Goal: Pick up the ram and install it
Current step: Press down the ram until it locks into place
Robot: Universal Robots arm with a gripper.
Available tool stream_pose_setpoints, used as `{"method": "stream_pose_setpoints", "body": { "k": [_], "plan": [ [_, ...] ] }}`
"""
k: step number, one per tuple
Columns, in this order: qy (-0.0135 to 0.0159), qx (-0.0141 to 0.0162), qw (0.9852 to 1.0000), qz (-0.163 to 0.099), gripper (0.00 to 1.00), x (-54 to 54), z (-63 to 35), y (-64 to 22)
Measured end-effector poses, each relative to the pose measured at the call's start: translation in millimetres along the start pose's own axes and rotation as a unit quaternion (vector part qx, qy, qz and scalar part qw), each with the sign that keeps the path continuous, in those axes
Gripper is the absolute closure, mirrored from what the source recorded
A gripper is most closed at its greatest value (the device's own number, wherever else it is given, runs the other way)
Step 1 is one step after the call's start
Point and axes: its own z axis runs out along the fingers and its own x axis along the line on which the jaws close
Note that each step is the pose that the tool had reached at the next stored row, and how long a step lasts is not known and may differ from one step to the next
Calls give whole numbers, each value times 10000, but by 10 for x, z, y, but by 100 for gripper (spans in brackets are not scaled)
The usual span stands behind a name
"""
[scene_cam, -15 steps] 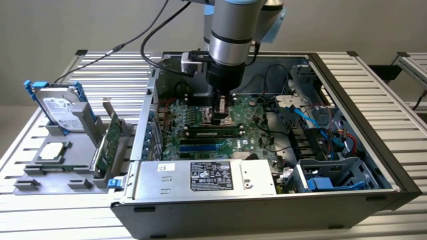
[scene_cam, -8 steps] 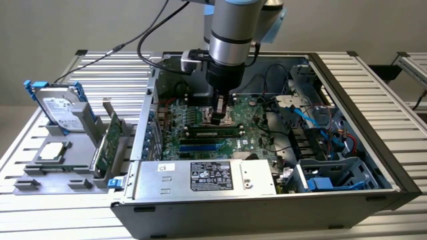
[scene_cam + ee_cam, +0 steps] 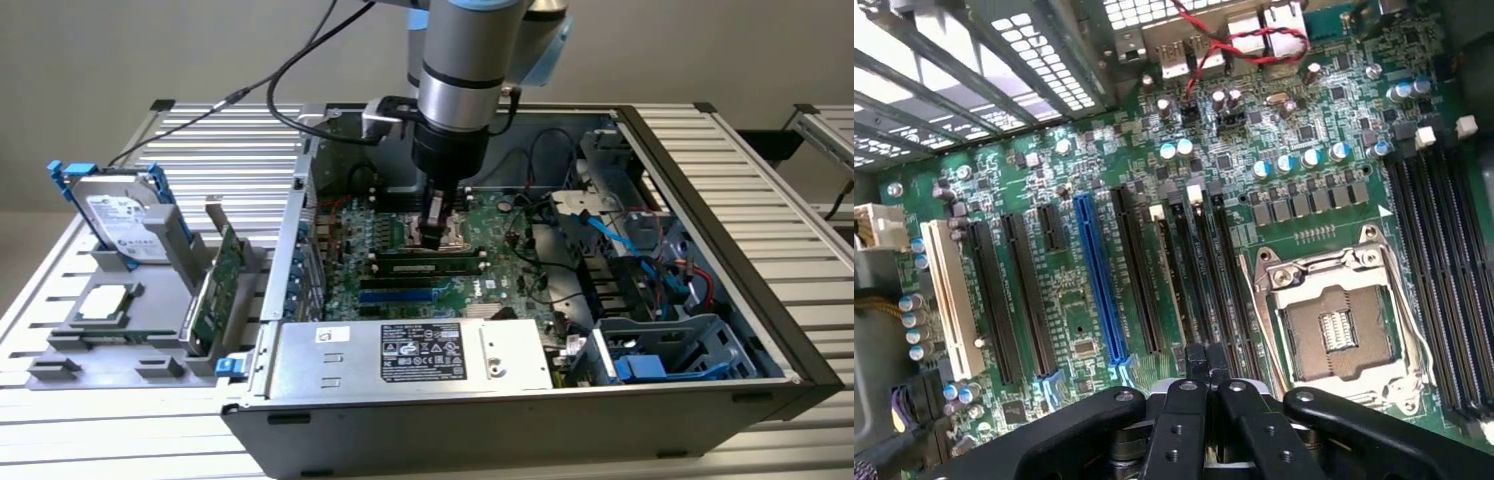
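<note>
The ram (image 3: pixel 427 266), a slim green stick with black chips, stands on edge in a memory slot on the motherboard (image 3: pixel 400 290) inside the open computer case. My gripper (image 3: pixel 439 240) hangs straight down over the stick's middle, its tips at or just above the top edge. In the wrist view my gripper (image 3: pixel 1204 365) has its two black fingers (image 3: pixel 1184 400) drawn together, so it is shut. Beneath them run long black memory slots (image 3: pixel 1199 270). I cannot make out the ram's edge there.
An open CPU socket (image 3: pixel 1334 335) lies beside the slots. The power supply (image 3: pixel 414 355) fills the case's near side, and cables and a drive cage (image 3: pixel 667 350) sit on the exterior view's right. Outside, a grey holder carries a hard drive (image 3: pixel 120 215) and a large green expansion card (image 3: pixel 214 290).
</note>
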Motion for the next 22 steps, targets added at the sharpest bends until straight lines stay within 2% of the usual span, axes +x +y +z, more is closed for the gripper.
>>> {"method": "stream_pose_setpoints", "body": {
  "k": [5,7,11,13,14,15,19,22],
  "plan": [
    [-20,-7,9994,351,89,0,7,-1],
    [-11,10,9989,466,89,0,10,-1],
    [58,127,9978,645,89,-1,17,-1],
    [88,179,9971,732,89,-1,18,-2],
    [96,195,9967,783,89,-1,19,-2],
    [100,200,9962,843,89,-1,20,-2],
    [91,188,9934,1130,89,-1,27,-2],
    [83,172,9905,1361,89,-1,32,-2]
  ]
}}
